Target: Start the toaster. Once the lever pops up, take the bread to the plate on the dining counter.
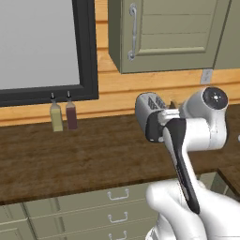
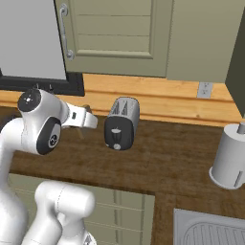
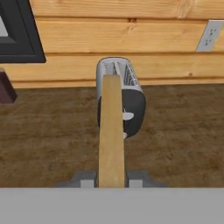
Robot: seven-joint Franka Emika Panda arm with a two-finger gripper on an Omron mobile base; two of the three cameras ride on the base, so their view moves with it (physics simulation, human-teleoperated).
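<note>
gripper (image 3: pixel 111 180): clamped on bread slice (image 3: pixel 111 131), edge-on, raised off the wood
toaster (image 2: pixel 122 123): beyond the bread, slots look vacant
counter (image 3: pixel 179 131): bare wood beside the toaster
wall (image 3: pixel 131 39): behind the toaster, outlet (image 3: pixel 209 36) upper right

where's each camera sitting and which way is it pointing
Left base view: behind the arm's left, facing the counter, window and bottles; arm lower right.
Right base view: behind its right, facing the toaster and paper towel roll; arm lower left.
Hand view: on the hand, looking along the bread it grips toward the toaster.
All share toaster and counter.
</note>
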